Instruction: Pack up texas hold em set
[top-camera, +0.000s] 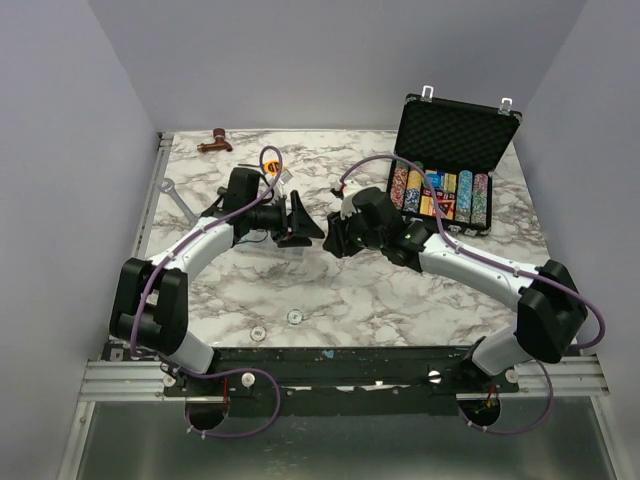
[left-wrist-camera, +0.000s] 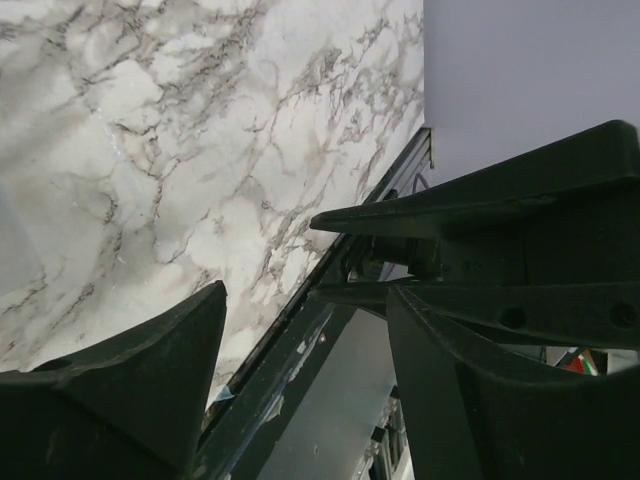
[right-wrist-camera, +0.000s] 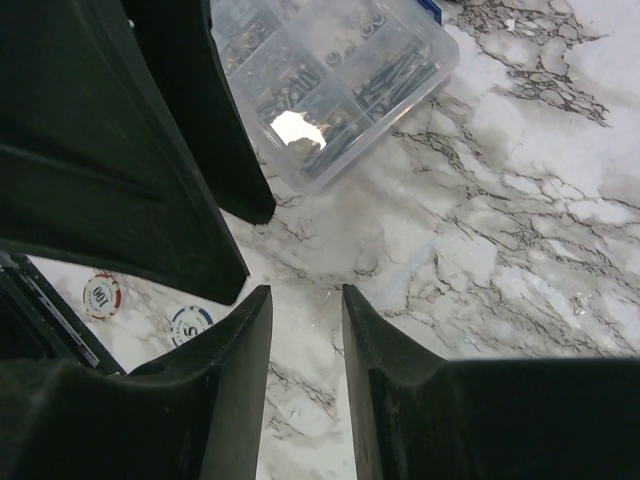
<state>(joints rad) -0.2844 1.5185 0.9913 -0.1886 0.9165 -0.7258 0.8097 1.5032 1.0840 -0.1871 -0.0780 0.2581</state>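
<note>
The black foam-lined case (top-camera: 455, 130) stands open at the back right, with rows of multicoloured chips (top-camera: 440, 195) in its base. My left gripper (top-camera: 305, 225) and right gripper (top-camera: 335, 240) face each other closely at mid-table, left of the case. The left gripper (left-wrist-camera: 305, 290) is wide open and empty. The right gripper (right-wrist-camera: 305, 292) is open by a narrow gap with only bare table between its fingers. Two loose chips lie on the table in the right wrist view: a red-and-white one (right-wrist-camera: 102, 296) and a blue-and-white one (right-wrist-camera: 190, 322). The dice are out of view.
A clear plastic compartment box (right-wrist-camera: 330, 70) of small parts lies beyond the right gripper's fingers. A small yellow-orange tape measure (top-camera: 270, 167) sits behind the left arm. A brown tool (top-camera: 214, 141) lies at the back left corner. Two small discs (top-camera: 295, 317) lie near the front edge.
</note>
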